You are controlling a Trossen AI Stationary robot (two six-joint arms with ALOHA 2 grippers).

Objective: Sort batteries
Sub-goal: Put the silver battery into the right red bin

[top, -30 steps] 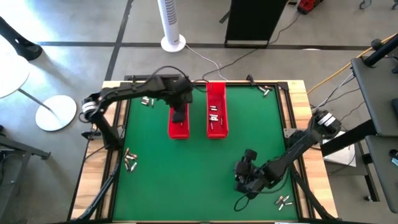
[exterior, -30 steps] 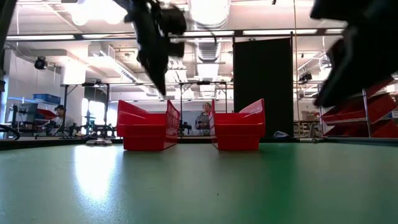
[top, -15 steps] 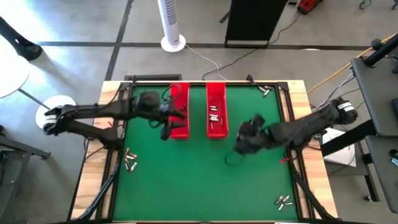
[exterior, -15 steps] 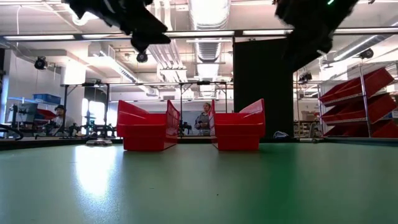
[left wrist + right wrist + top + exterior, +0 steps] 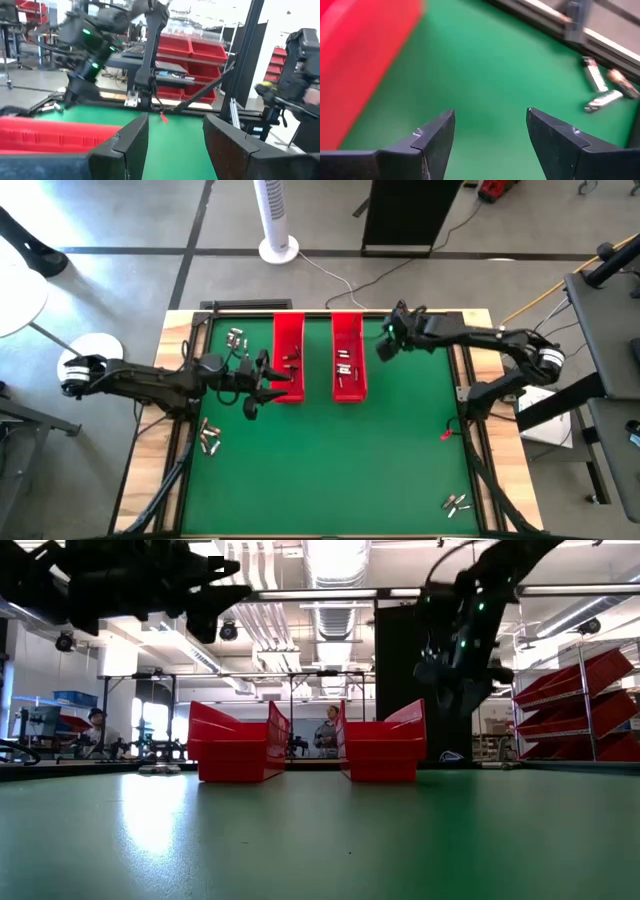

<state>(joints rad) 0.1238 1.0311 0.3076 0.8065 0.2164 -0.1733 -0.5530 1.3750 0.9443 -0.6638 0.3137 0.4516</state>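
Right gripper [image 5: 490, 135] has its two dark fingers spread apart with nothing between them. Just ahead of it, by the table's far corner rail, lie three small silvery-grey cylinder batteries [image 5: 602, 85]; the long red plastic tray [image 5: 348, 356] sits off to its side. Looks like the reach step, so next it needs to drop down over one battery and pinch. Left gripper [image 5: 172, 145] is also parted and empty, hovering beside the other red tray [image 5: 287, 358], with more batteries [image 5: 209, 438] scattered on the green mat [image 5: 330, 470].

Overhead and table-level views share two red trays [image 5: 318, 358].
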